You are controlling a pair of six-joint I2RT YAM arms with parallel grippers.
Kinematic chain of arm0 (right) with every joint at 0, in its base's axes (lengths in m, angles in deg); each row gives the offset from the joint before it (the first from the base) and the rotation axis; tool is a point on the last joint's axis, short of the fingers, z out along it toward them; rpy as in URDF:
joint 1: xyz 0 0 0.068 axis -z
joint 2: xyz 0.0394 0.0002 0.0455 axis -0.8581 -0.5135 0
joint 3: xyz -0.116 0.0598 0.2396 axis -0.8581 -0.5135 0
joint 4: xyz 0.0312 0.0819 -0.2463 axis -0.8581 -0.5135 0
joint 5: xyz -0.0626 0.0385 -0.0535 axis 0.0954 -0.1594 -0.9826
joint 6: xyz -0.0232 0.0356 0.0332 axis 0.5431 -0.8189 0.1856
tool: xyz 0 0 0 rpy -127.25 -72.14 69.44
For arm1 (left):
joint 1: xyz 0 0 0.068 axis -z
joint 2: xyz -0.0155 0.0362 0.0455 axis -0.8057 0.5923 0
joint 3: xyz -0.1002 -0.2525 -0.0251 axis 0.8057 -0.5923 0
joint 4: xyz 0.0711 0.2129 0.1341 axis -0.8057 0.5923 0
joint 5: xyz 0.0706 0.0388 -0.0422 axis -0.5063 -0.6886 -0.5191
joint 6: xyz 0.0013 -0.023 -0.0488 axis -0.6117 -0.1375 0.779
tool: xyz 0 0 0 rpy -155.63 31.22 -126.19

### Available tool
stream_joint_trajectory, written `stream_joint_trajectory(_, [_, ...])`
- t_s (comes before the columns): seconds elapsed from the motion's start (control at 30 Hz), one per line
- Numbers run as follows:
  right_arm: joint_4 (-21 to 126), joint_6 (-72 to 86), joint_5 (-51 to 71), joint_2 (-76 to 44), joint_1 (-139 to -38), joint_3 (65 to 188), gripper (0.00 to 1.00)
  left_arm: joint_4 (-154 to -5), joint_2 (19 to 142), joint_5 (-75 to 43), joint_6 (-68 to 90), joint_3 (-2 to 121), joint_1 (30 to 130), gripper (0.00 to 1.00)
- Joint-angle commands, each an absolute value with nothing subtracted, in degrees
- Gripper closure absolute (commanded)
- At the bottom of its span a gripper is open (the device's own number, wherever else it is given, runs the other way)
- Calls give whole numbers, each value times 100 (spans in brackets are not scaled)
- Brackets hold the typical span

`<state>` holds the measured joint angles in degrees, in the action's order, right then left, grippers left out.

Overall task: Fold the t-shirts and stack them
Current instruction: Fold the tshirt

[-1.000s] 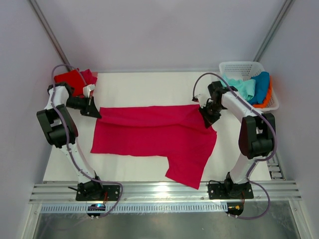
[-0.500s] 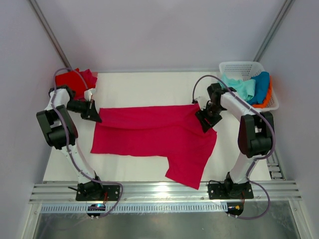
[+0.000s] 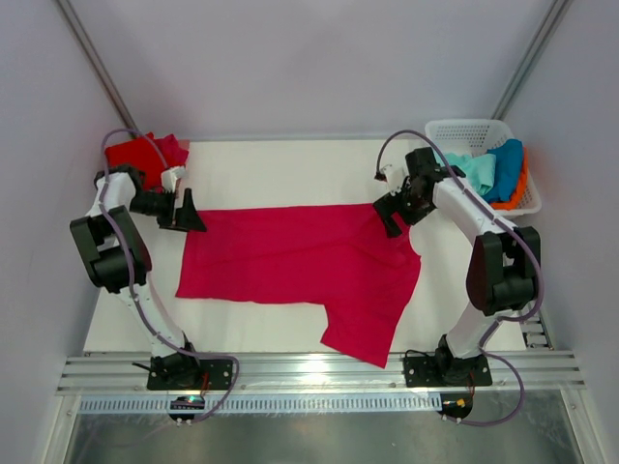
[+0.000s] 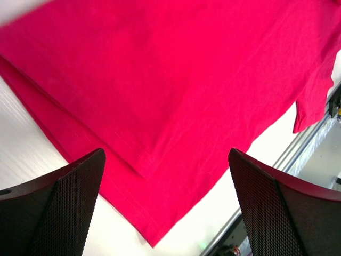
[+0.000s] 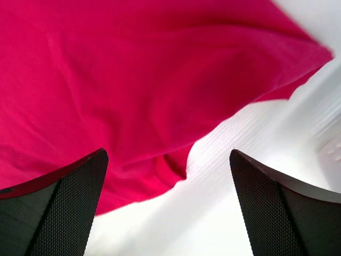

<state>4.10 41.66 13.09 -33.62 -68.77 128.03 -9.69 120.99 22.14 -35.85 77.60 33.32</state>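
Observation:
A crimson-pink t-shirt [image 3: 290, 259] lies on the white table, its far half folded toward me; one sleeve hangs out at the near right. My left gripper [image 3: 186, 213] hovers open at the shirt's far left corner, holding nothing. The left wrist view shows the folded corner of the crimson-pink t-shirt [image 4: 176, 96] between the open fingers [image 4: 64, 208]. My right gripper [image 3: 390, 207] stands open at the far right corner, just off the cloth. In the right wrist view the crimson-pink t-shirt's edge [image 5: 128, 101] lies below the spread fingers [image 5: 282, 213]. A red folded t-shirt [image 3: 143, 153] sits at the far left corner.
A white lattice basket [image 3: 464, 130] stands at the far right with mint-green [image 3: 472, 170], blue [image 3: 506, 166] and orange [image 3: 523, 188] t-shirts in it. An aluminium rail [image 3: 319, 367] runs along the near edge. Bare white table [image 3: 290, 169] lies behind the shirt.
Both grippers have let go of the shirt's far corners and opened wide. The right one has drawn back slightly toward the far side. The folded edge now rests flat.

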Motion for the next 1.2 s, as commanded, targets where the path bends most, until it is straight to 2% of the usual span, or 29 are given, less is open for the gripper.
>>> stream_joint_trajectory(0.0, [1311,3824,1350,-3178,-6991,13021,1,-1397,11822,2624,-3362,8062,3504,1])
stream_joint_trajectory(0.33, [1734,3762,1429,-4180,-7272,13126,1,-1372,12823,2914,-3239,8966,4523,1])
stream_joint_trajectory(0.5, [1813,3789,1307,-4487,-7281,13082,0,-1318,13404,3037,-3151,9433,4682,1])
stream_joint_trajectory(1.17, [1822,3586,-363,-4734,-7158,13003,1,-2478,13440,1641,-2431,8888,4480,1])
